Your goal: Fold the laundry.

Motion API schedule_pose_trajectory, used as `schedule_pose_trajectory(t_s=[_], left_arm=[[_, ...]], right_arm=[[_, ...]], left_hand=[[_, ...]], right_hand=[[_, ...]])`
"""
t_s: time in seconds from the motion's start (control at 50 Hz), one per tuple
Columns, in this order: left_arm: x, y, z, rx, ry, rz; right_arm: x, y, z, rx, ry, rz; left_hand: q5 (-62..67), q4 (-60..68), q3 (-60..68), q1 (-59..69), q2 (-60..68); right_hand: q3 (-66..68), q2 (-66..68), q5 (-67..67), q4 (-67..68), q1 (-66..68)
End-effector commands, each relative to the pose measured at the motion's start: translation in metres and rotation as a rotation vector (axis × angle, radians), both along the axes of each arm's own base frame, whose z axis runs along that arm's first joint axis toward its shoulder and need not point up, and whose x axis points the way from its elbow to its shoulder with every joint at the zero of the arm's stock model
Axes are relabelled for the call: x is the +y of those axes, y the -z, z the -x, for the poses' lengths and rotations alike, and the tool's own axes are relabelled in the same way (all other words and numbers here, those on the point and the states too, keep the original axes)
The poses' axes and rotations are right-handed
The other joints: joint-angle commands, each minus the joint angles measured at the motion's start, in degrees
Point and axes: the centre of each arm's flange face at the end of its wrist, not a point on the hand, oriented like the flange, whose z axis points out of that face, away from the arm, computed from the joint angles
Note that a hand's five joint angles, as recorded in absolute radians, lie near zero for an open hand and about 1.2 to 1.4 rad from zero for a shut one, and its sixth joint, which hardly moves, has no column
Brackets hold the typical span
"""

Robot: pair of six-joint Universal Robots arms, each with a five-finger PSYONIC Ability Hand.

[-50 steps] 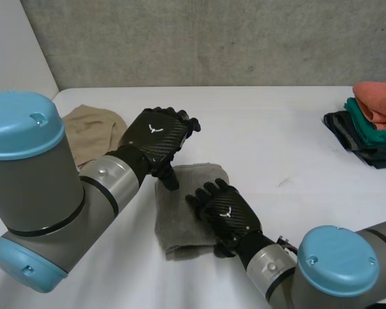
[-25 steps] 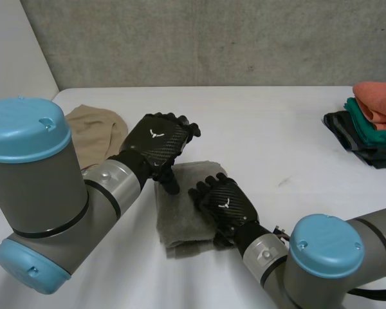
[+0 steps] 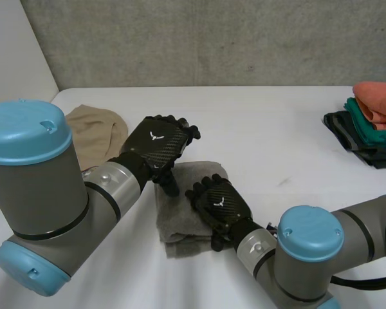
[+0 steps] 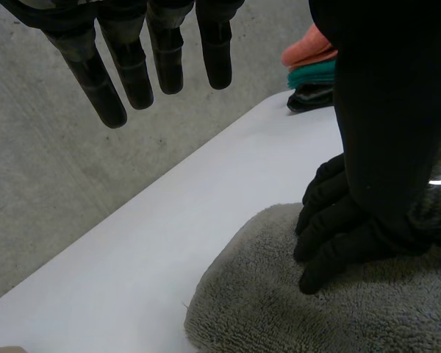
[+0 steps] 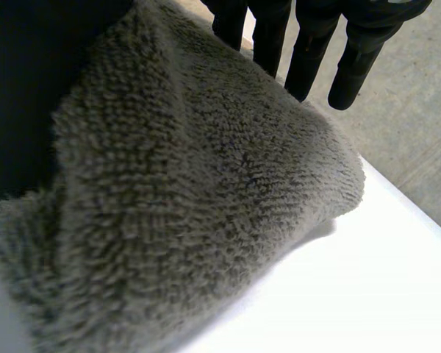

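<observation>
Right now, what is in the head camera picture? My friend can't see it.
A folded grey towel lies on a white table with the robot's right hand resting on it and its left hand open at the towel's far edge. A tan cloth lies at the left, a stack of folded clothes at the right.

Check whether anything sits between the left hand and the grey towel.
Nothing visible does. The left hand hangs open over the grey towel's far edge, with no object beneath its fingers. The right hand lies flat on the towel beside it, toward the near side, not underneath.
</observation>
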Motion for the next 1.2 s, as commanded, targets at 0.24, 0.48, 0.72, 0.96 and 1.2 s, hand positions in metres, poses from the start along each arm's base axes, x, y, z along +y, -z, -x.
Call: schedule_pose_trajectory(t_s=[0.24,0.48,0.72,0.96,1.2], left_arm=[[0.001,0.0,0.0,0.001,0.003,0.0],[-0.001,-0.014,0.003,0.029,0.008,0.04],[-0.004,-0.042,0.013,0.089,0.026,0.112],[0.005,-0.051,0.021,0.12,0.058,0.125],[0.008,-0.048,0.025,0.116,0.072,0.121]], right_arm=[[-0.021,-0.007,-0.016,-0.047,0.005,0.055],[-0.067,-0.064,-0.016,-0.154,0.067,0.192],[-0.18,-0.178,0.038,-0.292,0.194,0.512],[-0.29,-0.236,0.187,-0.386,0.276,0.676],[-0.352,-0.172,0.306,-0.465,0.304,0.56]], left_hand=[[1.15,0.82,0.44,-0.34,0.36],[1.15,0.82,0.44,-0.34,0.36],[0.82,0.48,0.1,-0.68,0.03],[1.15,0.82,0.44,-0.34,0.36],[1.15,0.82,0.44,-0.34,0.36]], right_hand=[[57.42,59.67,58.56,57.48,57.81],[59.09,61.34,60.24,59.15,59.49],[59.09,61.34,60.24,59.15,59.49],[59.09,61.34,60.24,59.15,59.49],[59.09,61.34,60.24,59.15,59.49]])
